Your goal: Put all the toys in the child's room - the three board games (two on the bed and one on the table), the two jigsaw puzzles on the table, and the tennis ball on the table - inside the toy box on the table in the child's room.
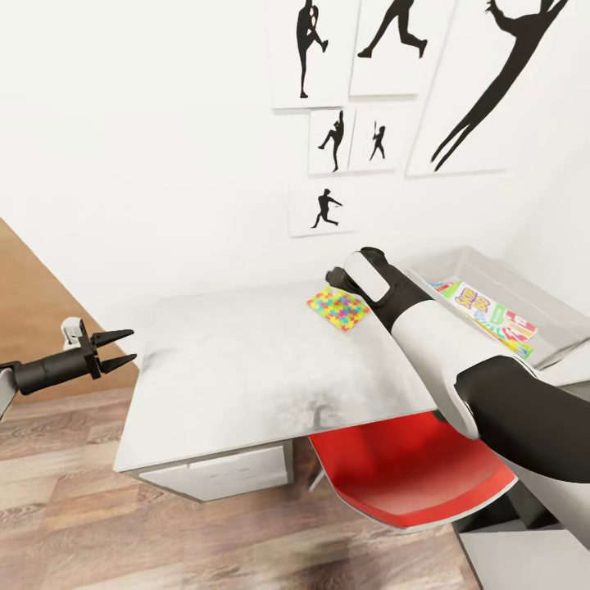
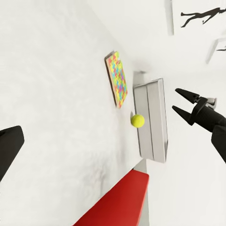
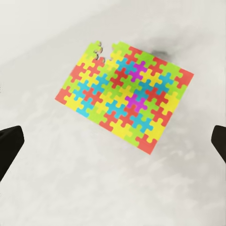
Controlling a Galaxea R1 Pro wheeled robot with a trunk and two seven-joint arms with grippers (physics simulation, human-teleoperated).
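Observation:
One jigsaw puzzle [image 1: 340, 309] [image 3: 125, 101] [image 2: 117, 77], a multicolour mosaic square, lies flat on the table [image 1: 229, 369] towards its far side. My right gripper [image 3: 115, 143] [image 2: 175, 100] hovers open just above it, and in the head view my own wrist barely covers it. The tennis ball [image 2: 137, 120] sits on the table beside the toy box [image 2: 153, 120]. The light grey toy box [image 1: 500, 274] stands at the table's right end and holds the Skip-Bo board game [image 1: 487, 315]. My left gripper [image 1: 131, 346] hangs open and empty off the table's left edge.
A red chair [image 1: 410, 475] is tucked under the table's front right. Grey drawers [image 1: 213, 471] sit below the top. Black sports-silhouette pictures [image 1: 328, 205] hang on the white wall behind. Wood-plank floor [image 1: 65, 508] lies to the left and front.

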